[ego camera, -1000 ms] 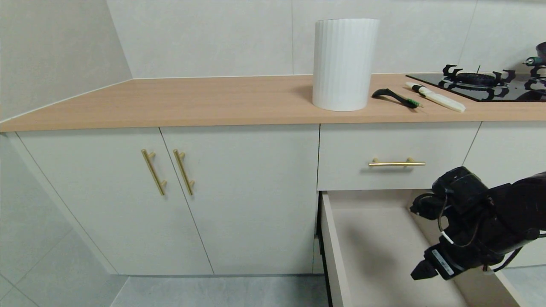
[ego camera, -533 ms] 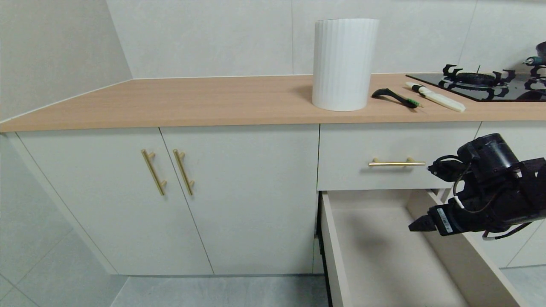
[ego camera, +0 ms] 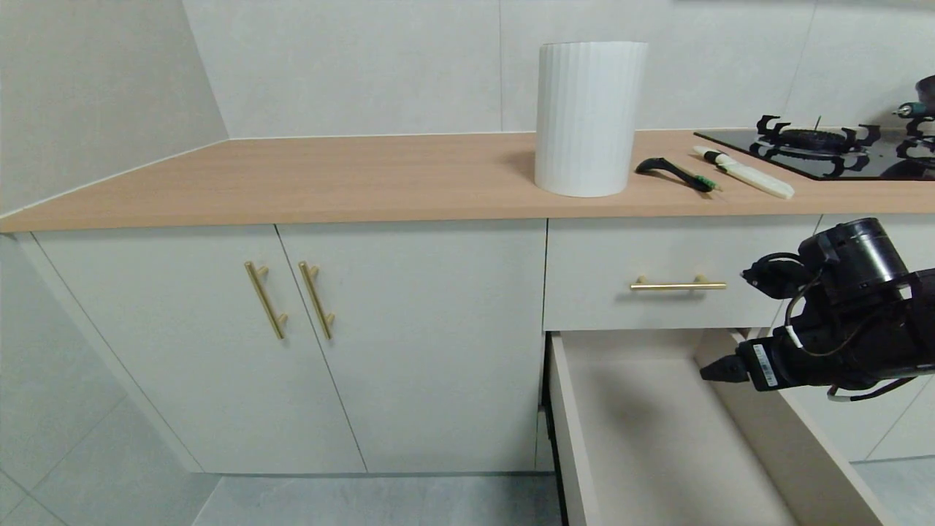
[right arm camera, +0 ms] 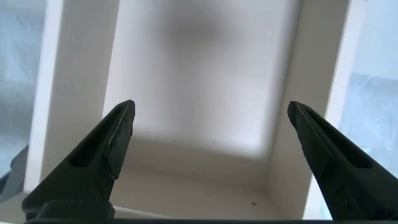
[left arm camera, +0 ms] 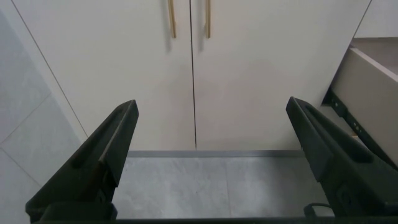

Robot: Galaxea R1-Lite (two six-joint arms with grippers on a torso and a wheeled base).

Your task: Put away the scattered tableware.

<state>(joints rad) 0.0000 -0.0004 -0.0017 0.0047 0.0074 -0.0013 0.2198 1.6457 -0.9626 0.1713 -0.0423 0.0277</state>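
Kitchen units in pale grey run under a wooden worktop (ego camera: 329, 175). At nine o'clock are two closed cupboard doors (ego camera: 292, 343). Your left gripper (left arm camera: 211, 106) hangs low in front of them, with its fingers spread wide and nothing between them.

At twelve o'clock a tall white ribbed canister (ego camera: 590, 117) stands on the worktop. Just to its right, toward one o'clock, lie the pieces to put away: a small black spoon-like utensil (ego camera: 672, 172) with a thin green-marked stick across it, then a long slim white utensil (ego camera: 745, 172). The black and white utensils lie near each other but do not touch. A black hob (ego camera: 825, 142) sits at two o'clock.

At five o'clock is an open drawer (ego camera: 643, 438) with nothing in it. Your right gripper (ego camera: 719, 371) hangs above it near the right wall, fingers wide apart and holding nothing.

The pieces look light and stiff. They lie flat on the wood, so your fingers will likely need to come down close to the surface and straddle the piece. Take the black utensil across the middle of its handle. The white utensil looks smooth and may slip or swing, so grip it near its thicker end.
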